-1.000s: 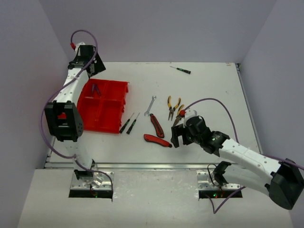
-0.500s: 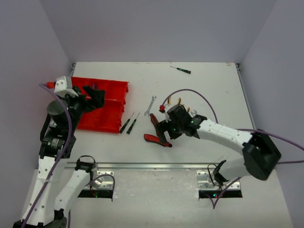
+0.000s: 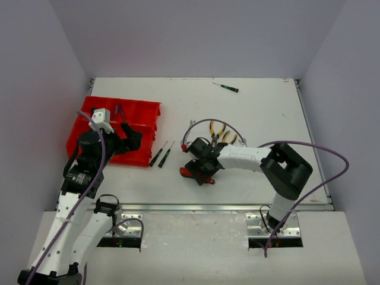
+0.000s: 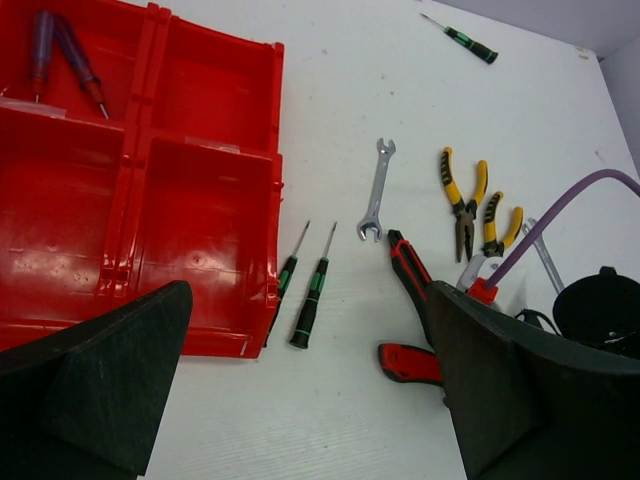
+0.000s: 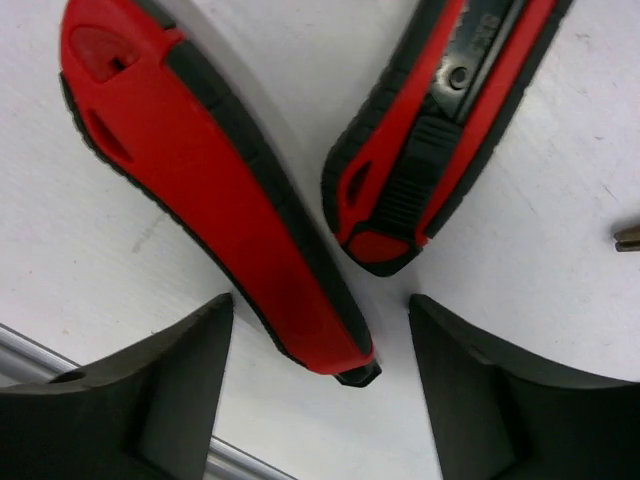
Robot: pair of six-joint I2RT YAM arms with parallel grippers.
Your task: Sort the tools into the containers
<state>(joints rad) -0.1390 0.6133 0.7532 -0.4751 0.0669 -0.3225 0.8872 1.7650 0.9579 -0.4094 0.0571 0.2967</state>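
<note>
Likely trouble: a tip-only pinch that lets the knife swing or slip.
By the bench's left edge, the left gripper (image 4: pixel 308 300) hangs wide and empty over the red tray (image 4: pixel 210 110). Toward the middle of the near edge, the near utility knife (image 5: pixel 220 190) lies flat, only its end inside the right gripper (image 5: pixel 320 305), whose jaws stand apart, touching nothing. The second utility knife (image 5: pixel 440 120) ends just beside and could get shoved.

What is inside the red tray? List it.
Two slim tools lie in one far compartment of the tray; another tool, with a dark green handle, lies in the far left part. The left claw hides the near corner.
</note>
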